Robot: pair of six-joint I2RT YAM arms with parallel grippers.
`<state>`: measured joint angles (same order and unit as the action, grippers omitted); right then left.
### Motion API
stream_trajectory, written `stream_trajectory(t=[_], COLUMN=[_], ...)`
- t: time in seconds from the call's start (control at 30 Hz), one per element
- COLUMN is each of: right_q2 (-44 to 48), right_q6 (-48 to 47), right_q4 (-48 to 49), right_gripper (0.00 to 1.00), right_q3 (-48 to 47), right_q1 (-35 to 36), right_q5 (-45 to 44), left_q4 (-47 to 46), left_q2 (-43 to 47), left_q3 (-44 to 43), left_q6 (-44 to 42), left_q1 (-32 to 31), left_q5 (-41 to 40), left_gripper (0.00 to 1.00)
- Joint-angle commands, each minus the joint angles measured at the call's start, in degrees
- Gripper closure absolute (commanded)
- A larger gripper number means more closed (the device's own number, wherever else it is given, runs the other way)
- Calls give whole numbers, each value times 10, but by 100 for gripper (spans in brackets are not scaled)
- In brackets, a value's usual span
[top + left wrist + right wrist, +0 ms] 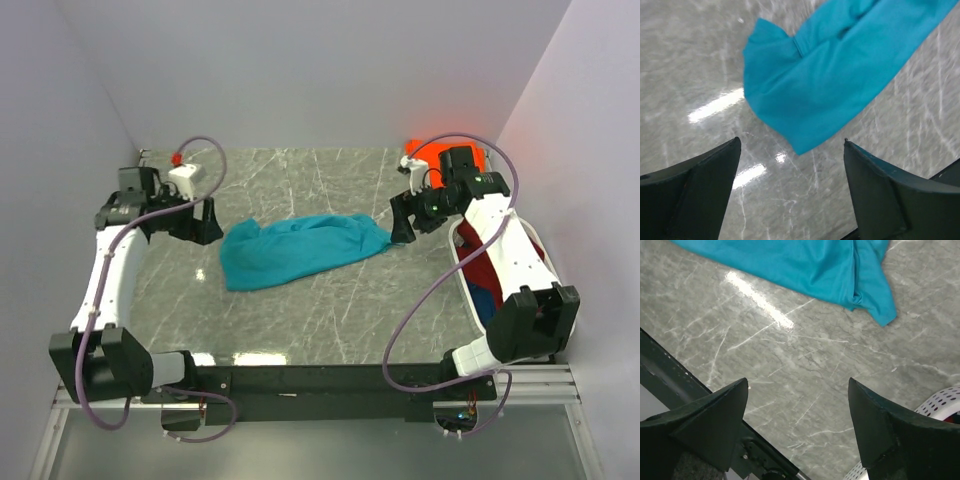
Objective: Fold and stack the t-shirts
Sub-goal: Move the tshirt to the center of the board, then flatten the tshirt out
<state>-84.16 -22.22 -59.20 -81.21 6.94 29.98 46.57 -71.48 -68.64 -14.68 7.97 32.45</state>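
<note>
1 basket (941, 400) near teal t-shirt (300, 250)

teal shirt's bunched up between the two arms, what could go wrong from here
The teal t-shirt lies crumpled in overlapping layers, so the open left gripper may pinch several layers and the fold could come out crooked.
The right gripper, open, hovers over bare table beside the shirt's bunched end; closing there would likely miss the cloth.
The white basket sits close by the right arm; a wide swing might knock it.
</note>
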Motion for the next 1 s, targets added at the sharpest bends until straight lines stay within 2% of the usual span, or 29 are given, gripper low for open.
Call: stream_trajectory(t=[0.0, 0.17, 0.3, 0.67, 0.97], right_q2=[-19, -100, -165, -271, -304], right_q6=[-8, 31, 58, 78, 67], right_q4=[24, 71, 86, 125, 124], right_gripper=[14, 23, 28, 31, 37], right_q3=[2, 7, -13, -69, -80], right_q1=[4, 20, 41, 64, 64], right_q5=[-16, -55, -78, -112, -153], left_q4=[-16, -52, -71, -94, -91], left_q2=[-37, -115, -171, -286, -381], left_q3=[20, 58, 55, -15, -133], left_q6=[-47, -22, 3, 61, 98], left_q1=[-45, -95, -96, -88, -82], left_q5=[-34, -108, -131, -164, -137], left_gripper=[12, 32, 36, 30, 31])
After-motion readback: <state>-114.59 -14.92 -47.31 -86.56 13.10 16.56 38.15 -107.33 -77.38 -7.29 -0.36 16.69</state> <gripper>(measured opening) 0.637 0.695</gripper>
